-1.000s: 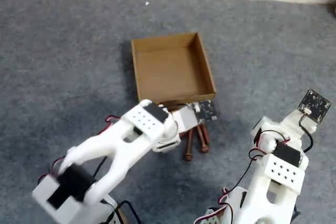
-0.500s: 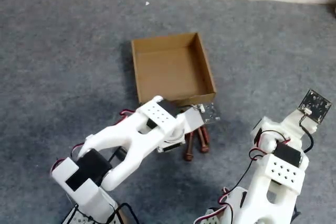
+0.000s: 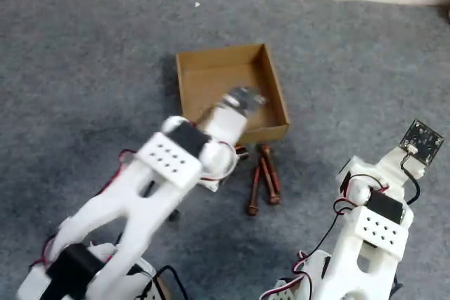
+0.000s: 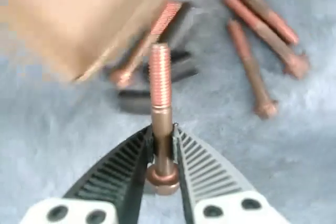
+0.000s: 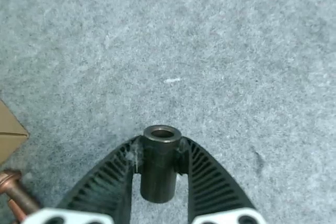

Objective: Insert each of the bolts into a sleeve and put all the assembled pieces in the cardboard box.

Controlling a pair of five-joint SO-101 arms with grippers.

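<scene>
Bolt point(image 4: 160, 85) is sitting clamped in the left gripper point(image 4: 163, 132), above loose bolts point(image 4: 252, 66) beside the box point(image 3: 271, 133); the right gripper point(image 5: 159, 141) is clamping a sleeve point(image 5: 159, 177) over grey carpet point(image 5: 210, 51).

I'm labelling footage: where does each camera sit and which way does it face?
High view: fixed overhead, facing down; left arm, right arm, cardboard box, loose bolts.
Left wrist view: on that wrist, facing along the left gripper, shut on a bolt.
Right wrist view: on that wrist, along the right gripper, shut on a sleeve.
Shared: high and left wrist show the loose bolts.
</scene>
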